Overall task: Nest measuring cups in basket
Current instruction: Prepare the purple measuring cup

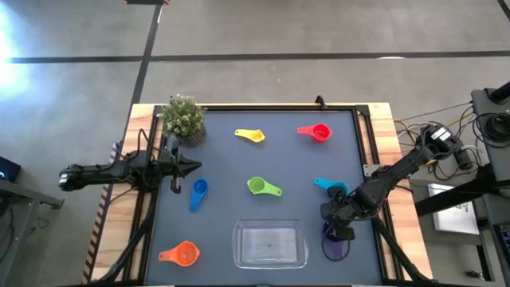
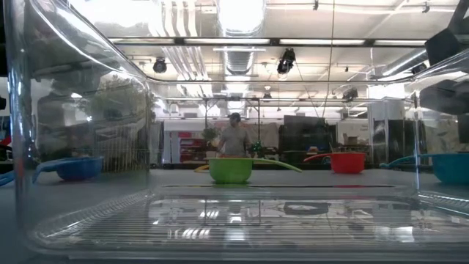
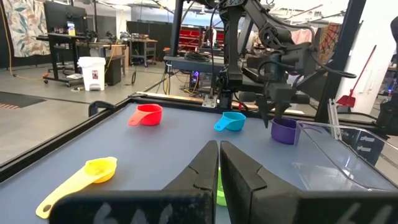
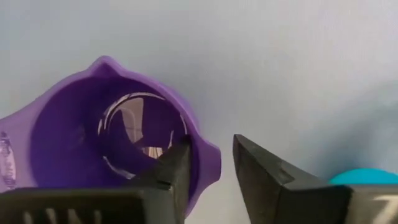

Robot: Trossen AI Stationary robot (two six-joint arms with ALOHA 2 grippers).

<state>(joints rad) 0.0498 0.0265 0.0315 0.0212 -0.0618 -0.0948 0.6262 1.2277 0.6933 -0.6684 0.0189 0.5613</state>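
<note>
Purple cup (image 4: 118,149) sits right of the basket (image 1: 269,243); our right gripper (image 4: 210,163) straddles its rim, fingers not yet pinching. We should squeeze firmly before lifting. Left gripper (image 3: 219,163), fingers pressed together, waits far left.

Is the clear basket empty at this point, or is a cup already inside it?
Empty. From above, the basket shows only its bare ribbed floor; the purple cup sits on the table beside it, with the right gripper at its rim.
</note>
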